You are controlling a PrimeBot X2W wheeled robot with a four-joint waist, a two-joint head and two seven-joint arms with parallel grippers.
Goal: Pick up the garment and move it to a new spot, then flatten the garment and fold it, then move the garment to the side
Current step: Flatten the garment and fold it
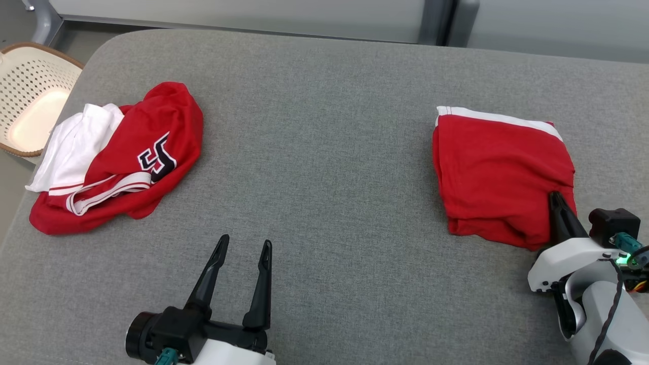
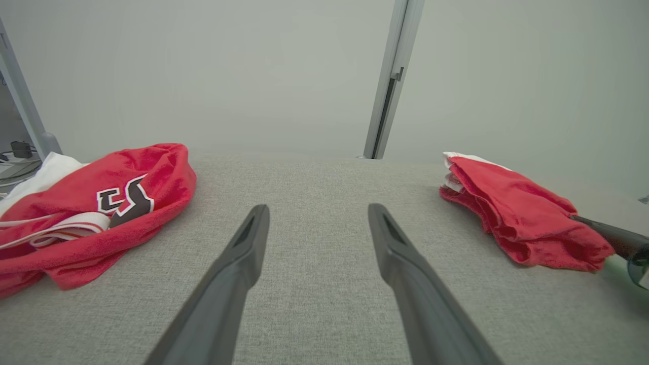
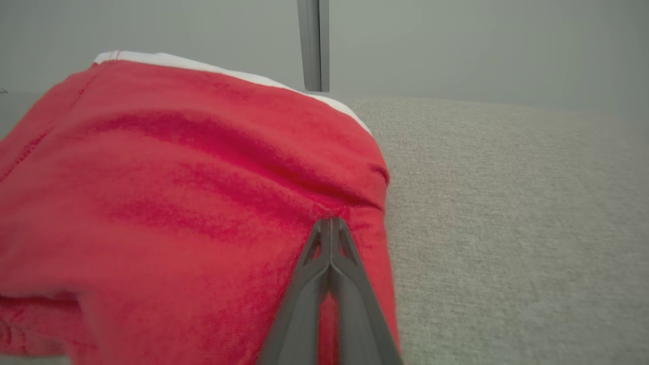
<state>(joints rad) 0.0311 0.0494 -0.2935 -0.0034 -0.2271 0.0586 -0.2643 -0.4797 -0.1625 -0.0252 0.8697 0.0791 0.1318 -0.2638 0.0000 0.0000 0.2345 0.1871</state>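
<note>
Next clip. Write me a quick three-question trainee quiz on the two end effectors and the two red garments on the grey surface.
1. True or false: the left end effector is gripping cloth.
2. The right end effector is shut on: A) the near corner of the folded red garment; B) its white-trimmed far edge; C) nothing.
3. Fill in: the crumpled jersey lies on the robot's ____ side.

Key: 1 false, it is open over bare surface; 2 A; 3 left.

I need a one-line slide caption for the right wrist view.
Right gripper shut on the folded red garment, lying on the grey padded surface.
</note>
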